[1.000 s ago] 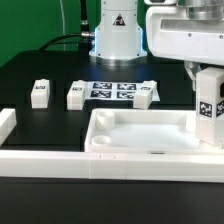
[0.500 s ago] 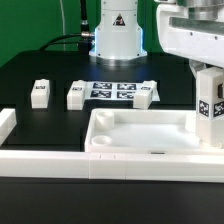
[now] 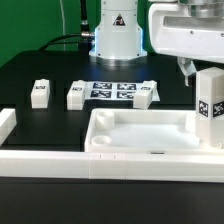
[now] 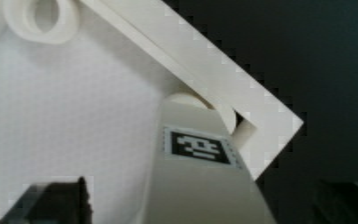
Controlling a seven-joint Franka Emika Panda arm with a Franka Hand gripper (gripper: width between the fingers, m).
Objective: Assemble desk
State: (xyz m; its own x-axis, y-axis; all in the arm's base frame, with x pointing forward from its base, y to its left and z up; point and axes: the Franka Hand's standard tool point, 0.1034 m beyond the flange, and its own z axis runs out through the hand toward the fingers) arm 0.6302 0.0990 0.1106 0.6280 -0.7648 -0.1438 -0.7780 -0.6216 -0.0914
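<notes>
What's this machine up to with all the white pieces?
A robot arm's gripper is at a white leg standing upright at a corner of the desk's tabletop, at the exterior view's right. It is open and no longer grips the leg. Three more legs lie loose on the black table beyond.

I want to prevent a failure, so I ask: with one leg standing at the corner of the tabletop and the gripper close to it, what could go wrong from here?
1. The leg stands upright at the corner of the tabletop on the exterior view's right. Whether it is fully seated cannot be seen, so it may tip.
2. The gripper is very near the leg, so a sideways move might knock it over.
</notes>
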